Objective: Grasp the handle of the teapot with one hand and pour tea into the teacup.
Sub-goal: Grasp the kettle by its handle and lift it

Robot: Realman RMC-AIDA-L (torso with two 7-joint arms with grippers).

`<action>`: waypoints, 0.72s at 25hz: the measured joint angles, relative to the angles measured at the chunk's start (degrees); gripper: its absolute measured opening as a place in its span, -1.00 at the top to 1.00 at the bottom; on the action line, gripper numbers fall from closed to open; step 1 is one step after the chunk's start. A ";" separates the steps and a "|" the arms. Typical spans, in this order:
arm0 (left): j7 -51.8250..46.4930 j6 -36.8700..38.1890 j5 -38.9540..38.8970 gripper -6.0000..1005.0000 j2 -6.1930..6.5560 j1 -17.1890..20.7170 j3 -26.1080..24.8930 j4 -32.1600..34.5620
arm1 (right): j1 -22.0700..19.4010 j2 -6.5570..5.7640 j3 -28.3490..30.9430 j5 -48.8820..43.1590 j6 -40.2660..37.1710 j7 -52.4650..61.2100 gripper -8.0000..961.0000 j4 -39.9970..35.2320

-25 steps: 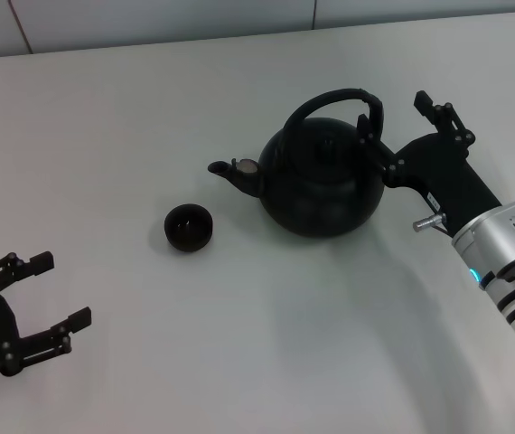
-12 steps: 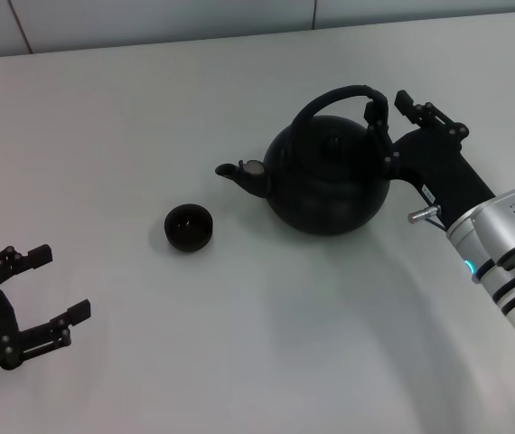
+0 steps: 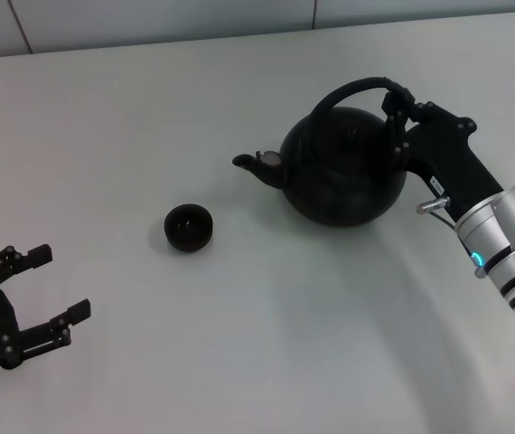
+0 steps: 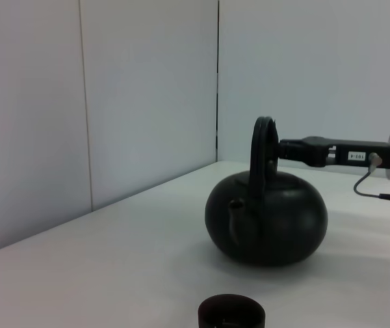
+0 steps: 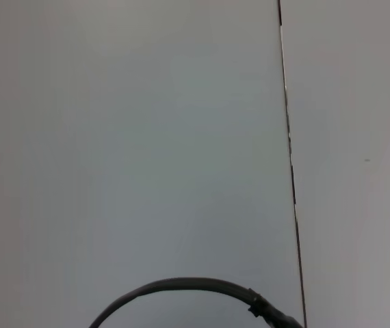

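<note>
The right gripper [image 3: 400, 116], at the right of the head view, is clamped on the handle [image 3: 359, 89] of the teapot [image 3: 343, 167], gripping the arch on its right-hand end, well above where it joins the body. From the left wrist view the arm comes in level and meets the handle near its top. The teapot fills the upper middle-right of the head view, its spout [image 3: 256, 165] pointing left toward the teacup [image 3: 189, 227], which sits apart from it on the table [image 3: 239, 344], left of centre and a little lower in the frame.

The pot looks large and rigid, probably heavy, more so if filled, and its matte arch should give decent friction. Held off-centre like this, the body may swing under the grip when tilted, so a firm hold near the top of the arch seems the safer place. The cup looks light and easily knocked.

The left gripper [image 3: 42, 297] rests in the lower left corner, fingers spread and holding nothing.
</note>
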 joint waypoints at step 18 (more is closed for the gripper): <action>0.03 0.03 0.03 -0.71 -0.05 0.13 0.01 -0.03 | -0.11 -0.29 -0.39 -0.60 -4.71 0.17 0.79 -0.01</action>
